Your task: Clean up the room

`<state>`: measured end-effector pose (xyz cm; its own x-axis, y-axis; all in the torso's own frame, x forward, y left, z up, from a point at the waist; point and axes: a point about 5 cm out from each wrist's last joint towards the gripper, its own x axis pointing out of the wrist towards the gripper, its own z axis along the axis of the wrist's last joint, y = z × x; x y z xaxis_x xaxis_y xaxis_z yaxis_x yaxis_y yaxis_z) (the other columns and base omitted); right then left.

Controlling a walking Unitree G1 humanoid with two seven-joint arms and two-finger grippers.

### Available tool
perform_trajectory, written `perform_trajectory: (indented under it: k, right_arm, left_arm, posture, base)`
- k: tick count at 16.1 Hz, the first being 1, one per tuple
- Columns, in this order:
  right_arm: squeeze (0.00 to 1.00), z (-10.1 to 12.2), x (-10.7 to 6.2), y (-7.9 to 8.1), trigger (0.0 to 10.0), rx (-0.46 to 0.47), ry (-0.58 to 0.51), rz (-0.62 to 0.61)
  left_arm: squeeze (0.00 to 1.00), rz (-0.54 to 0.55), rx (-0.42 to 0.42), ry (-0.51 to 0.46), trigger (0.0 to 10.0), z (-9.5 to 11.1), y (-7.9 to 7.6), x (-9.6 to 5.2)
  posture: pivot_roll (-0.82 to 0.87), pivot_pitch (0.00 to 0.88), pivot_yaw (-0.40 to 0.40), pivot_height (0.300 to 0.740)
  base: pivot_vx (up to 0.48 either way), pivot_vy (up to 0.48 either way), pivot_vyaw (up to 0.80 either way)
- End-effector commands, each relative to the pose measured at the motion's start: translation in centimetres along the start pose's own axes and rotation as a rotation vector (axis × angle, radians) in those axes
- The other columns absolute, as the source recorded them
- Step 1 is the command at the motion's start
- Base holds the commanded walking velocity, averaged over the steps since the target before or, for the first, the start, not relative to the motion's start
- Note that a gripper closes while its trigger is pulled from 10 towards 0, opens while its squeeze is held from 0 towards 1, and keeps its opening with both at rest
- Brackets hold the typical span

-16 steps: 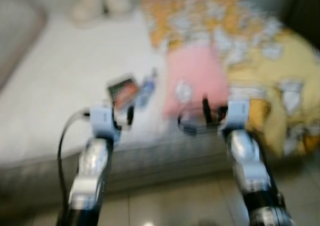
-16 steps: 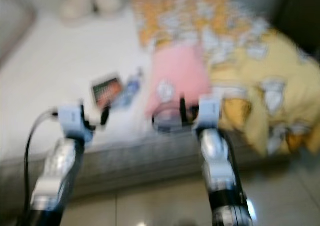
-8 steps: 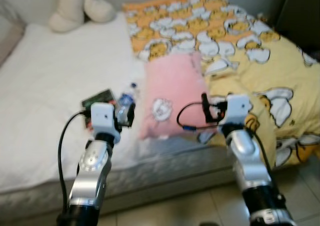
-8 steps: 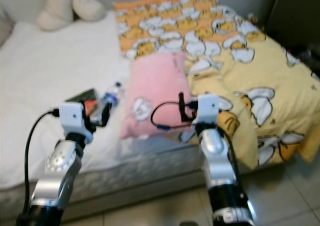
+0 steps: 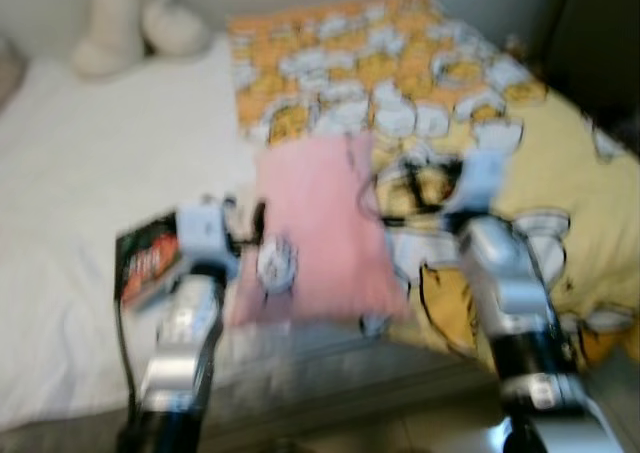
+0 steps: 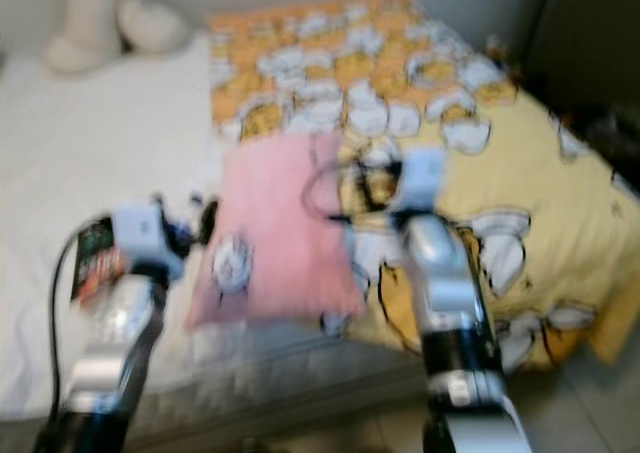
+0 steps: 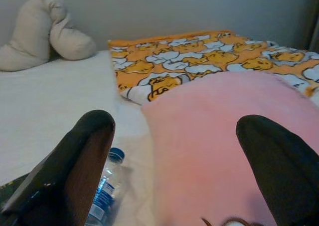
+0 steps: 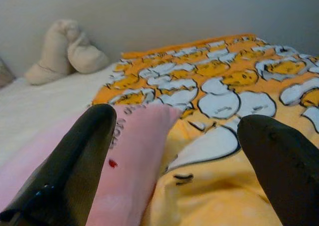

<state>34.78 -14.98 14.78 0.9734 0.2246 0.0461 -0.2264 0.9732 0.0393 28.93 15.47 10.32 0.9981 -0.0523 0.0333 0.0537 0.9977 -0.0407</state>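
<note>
I stand at the edge of the bed, both arms raised over it. My left gripper is spread wide with nothing between its fingers, held low over the near corner of the pink pillow, and a plastic water bottle lies on the white sheet just beside that pillow. My right gripper is likewise wide open and empty, above the yellow and orange cartoon blanket just beside the pillow's right edge. A dark book lies on the sheet left of my left arm. A cream plush toy rests against the wall at the head of the bed
</note>
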Motion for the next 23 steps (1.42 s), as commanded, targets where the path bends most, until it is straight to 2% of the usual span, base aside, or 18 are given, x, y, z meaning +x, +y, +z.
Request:
perform_trajectory:
  k: [1, 5, 8, 9, 12, 14, 15, 16, 17, 19, 20, 21, 22, 23]
  right_arm:
    - [0.0, -0.3, 0.0, -0.8, 10.0, 0.008, 0.03, -0.005]
    - [0.0, -2.9, 0.2, -1.9, 10.0, 0.092, 0.151, -0.072]
    - [0.0, -3.2, 0.9, -1.3, 10.0, 0.178, 0.174, -0.057]
    - [0.0, -3.3, 1.3, -0.9, 10.0, 0.17, 0.178, -0.039]
    - [0.0, -2.9, 1.9, -0.2, 10.0, 0.133, 0.161, -0.01]
    - [0.0, -1.1, 1.4, -0.5, 10.0, 0.002, 0.057, -0.056]
    - [0.0, -0.4, 0.5, -0.1, 10.0, -0.075, 0.0, -0.053]
    - [0.0, 0.3, -1.4, 1.0, 10.0, -0.189, -0.075, -0.018]
    - [0.0, 0.3, -4.1, 1.1, 10.0, -0.228, -0.11, -0.043]
    - [0.0, 0.2, -6.4, 0.7, 10.0, -0.251, -0.111, -0.099]
    - [0.0, -0.2, -7.5, 0.7, 10.0, -0.25, -0.095, -0.11]
    - [0.0, -0.6, -8.1, 0.8, 10.0, -0.251, -0.082, -0.107]
    - [0.0, -1.3, -10.1, 1.1, 10.0, -0.246, -0.049, -0.089]
    - [0.0, -1.7, -10.9, 1.3, 10.0, -0.256, -0.047, -0.059]
  left_arm:
    - [0.0, -0.003, -0.004, 0.005, 10.0, 0.2, -0.2, 0.4]
    - [0.0, 0.006, -0.007, 0.015, 10.0, 0.6, 0.8, 0.5]
    - [0.0, 0.003, 0.006, 0.029, 10.0, 0.8, 1.5, 0.9]
    - [0.0, -0.011, 0.021, 0.035, 10.0, 1.1, 1.6, 1.6]
    - [0.0, -0.016, 0.046, 0.026, 10.0, 1.8, 2.2, 2.5]
    - [0.0, -0.02, 0.037, 0.022, 10.0, 1.9, 2.4, 1.8]
    - [0.0, -0.027, 0.05, 0.003, 10.0, 2.1, 2.2, 1.0]
    - [0.0, -0.032, 0.056, -0.026, 10.0, 2.4, 1.9, -0.6]
    - [0.0, 0.006, 0.052, -0.037, 10.0, 2.6, 1.7, -2.4]
    - [0.0, 0.034, 0.043, -0.043, 10.0, 3.0, 1.8, -3.5]
    - [0.0, 0.029, 0.064, -0.037, 10.0, 3.1, 1.9, -4.2]
    - [0.0, 0.02, 0.07, -0.023, 10.0, 2.9, 1.9, -4.7]
    - [0.0, -0.007, 0.085, 0.024, 10.0, 2.1, 1.8, -6.8]
    - [0.0, -0.017, 0.077, 0.038, 10.0, 1.8, 1.6, -7.6]
  posture:
    - [-0.15, 0.0, 0.119, 0.74]
    - [-0.11, 0.0, 0.124, 0.74]
    - [-0.09, 0.0, 0.138, 0.74]
    - [-0.09, 0.0, 0.144, 0.74]
    - [-0.11, 0.0, 0.163, 0.74]
    - [-0.12, 0.0, 0.161, 0.74]
    - [-0.13, 0.0, 0.158, 0.74]
    - [-0.13, 0.0, 0.156, 0.74]
    - [-0.14, 0.0, 0.149, 0.74]
    - [-0.14, 0.0, 0.141, 0.74]
    - [-0.15, 0.0, 0.142, 0.74]
    - [-0.16, 0.0, 0.143, 0.74]
    - [-0.17, 0.0, 0.143, 0.74]
    - [-0.17, 0.0, 0.143, 0.74]
  base:
    - [0.0, 0.0, 0.0]
    - [0.0, 0.0, 0.0]
    - [0.0, 0.0, 0.0]
    - [0.0, 0.0, 0.0]
    - [0.0, 0.0, 0.0]
    - [0.0, 0.0, 0.0]
    - [0.0, 0.0, 0.0]
    - [0.0, 0.0, 0.0]
    - [0.0, 0.0, 0.0]
    - [0.0, 0.0, 0.0]
    - [0.0, 0.0, 0.0]
    - [0.0, 0.0, 0.0]
    - [0.0, 0.0, 0.0]
    - [0.0, 0.0, 0.0]
